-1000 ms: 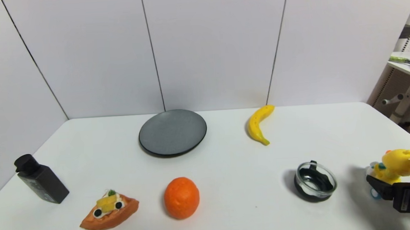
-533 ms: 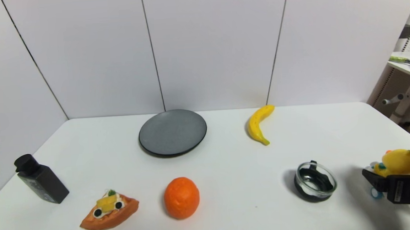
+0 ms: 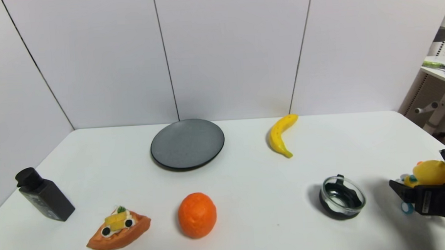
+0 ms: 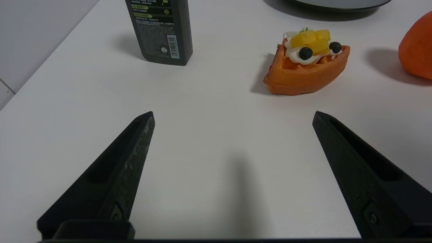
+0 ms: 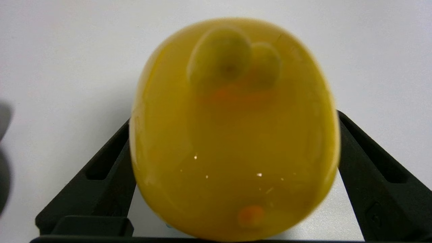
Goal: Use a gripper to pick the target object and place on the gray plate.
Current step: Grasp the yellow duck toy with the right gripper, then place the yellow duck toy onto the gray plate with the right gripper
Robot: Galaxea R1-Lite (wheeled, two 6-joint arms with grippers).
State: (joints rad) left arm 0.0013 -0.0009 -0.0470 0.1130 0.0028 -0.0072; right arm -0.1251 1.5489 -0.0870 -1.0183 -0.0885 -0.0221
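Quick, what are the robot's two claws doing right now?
Left gripper: open, empty, parked over the table.
Right gripper: its fingers are around the yellow duck; it is open, not squeezing yet.

Bright, even overhead light; soft short shadows under the orange [image 3: 197, 215] and glass bowl [image 3: 342, 197], falling twd the bench's left edge; no hard glare; the duck [image 5: 234, 130] fills the right wrist view, blurred w/ small specular dots; wall seams bow outward nr head-view edges.
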